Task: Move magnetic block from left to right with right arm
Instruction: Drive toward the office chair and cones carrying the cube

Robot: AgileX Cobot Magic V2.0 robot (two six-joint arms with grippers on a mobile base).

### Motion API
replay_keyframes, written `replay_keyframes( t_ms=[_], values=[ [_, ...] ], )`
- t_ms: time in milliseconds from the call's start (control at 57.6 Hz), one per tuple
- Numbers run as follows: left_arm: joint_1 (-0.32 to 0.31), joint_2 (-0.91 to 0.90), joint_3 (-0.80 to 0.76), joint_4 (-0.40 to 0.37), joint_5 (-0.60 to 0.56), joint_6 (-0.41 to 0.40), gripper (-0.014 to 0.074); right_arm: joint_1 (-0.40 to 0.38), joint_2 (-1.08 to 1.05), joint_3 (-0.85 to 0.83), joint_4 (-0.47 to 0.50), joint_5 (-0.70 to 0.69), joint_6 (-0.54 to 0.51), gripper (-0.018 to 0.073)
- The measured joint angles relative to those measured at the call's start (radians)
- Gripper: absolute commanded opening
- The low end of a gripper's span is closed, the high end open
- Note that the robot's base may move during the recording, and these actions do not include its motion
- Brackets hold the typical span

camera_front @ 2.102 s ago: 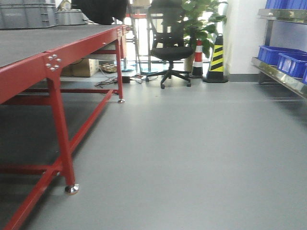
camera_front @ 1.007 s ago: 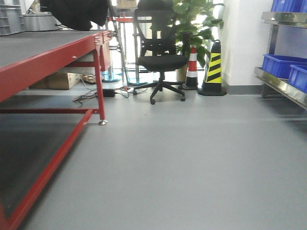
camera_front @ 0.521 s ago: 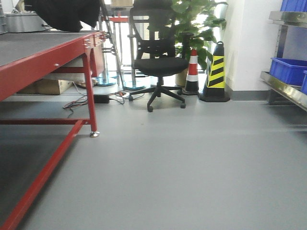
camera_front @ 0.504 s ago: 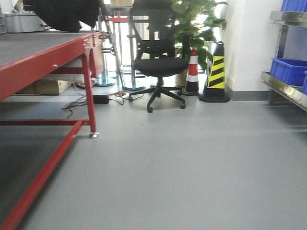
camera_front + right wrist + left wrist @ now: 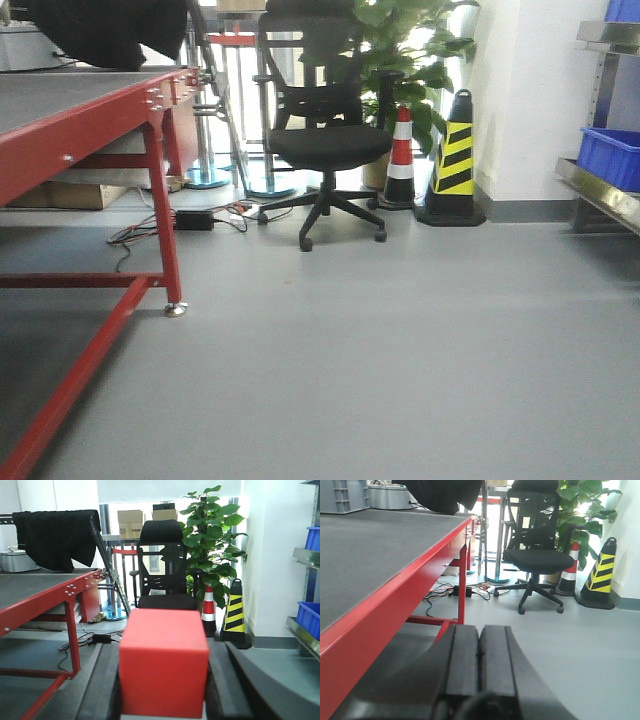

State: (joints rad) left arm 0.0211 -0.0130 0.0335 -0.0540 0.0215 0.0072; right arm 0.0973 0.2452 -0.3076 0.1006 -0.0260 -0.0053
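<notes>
Red block (image 5: 162,662) in the lower middle of the right wrist view, filling only a small part of it. It sits between the dark fingers (image 5: 227,692) of the right gripper (image 5: 162,700). One finger presses against each side, so the jaws are spread only as wide as the block and are clamped on it. The bottom of the block runs into the lower edge of the frame, so I can't tell what's under it.

The left gripper (image 5: 480,665) is the opposite story. Its two black pads are squeezed flat against each other with only a thin seam between them, and there's nothing in there.

Around the right gripper:
- Straight ahead, behind the block, there's a black office chair (image 5: 160,555), well apart from it.
- A couple of cardboard boxes (image 5: 130,517) show above the chair back.
- Ahead and to the right is a big leafy plant (image 5: 210,535).
- At the foot of the plant stand a red-and-white cone (image 5: 207,607) and a black-and-yellow cone (image 5: 234,610), side by side.
- Far right there's a metal shelf (image 5: 305,555) with a blue bin (image 5: 309,617) on it.
- Ahead and to the left is the red-framed table (image 5: 50,600) with a dark grey top.
- A black cloth (image 5: 57,535) hangs up at the table's far end.

The same table runs close along the left side of the left gripper, with its red edge stretching away ahead. The chair is ahead and to the right of that gripper.

A tangle of cables (image 5: 150,232) lies on the grey floor (image 5: 400,360) by the far table leg.
</notes>
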Motion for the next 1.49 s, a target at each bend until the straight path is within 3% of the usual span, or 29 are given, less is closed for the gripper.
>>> replay_keyframes(
  t_ms=[1494],
  values=[
    [0.000,0.000,0.000,0.000,0.000,0.000,-0.0126,0.000,0.000,0.000,0.000,0.000,0.000,0.0314]
  ],
)
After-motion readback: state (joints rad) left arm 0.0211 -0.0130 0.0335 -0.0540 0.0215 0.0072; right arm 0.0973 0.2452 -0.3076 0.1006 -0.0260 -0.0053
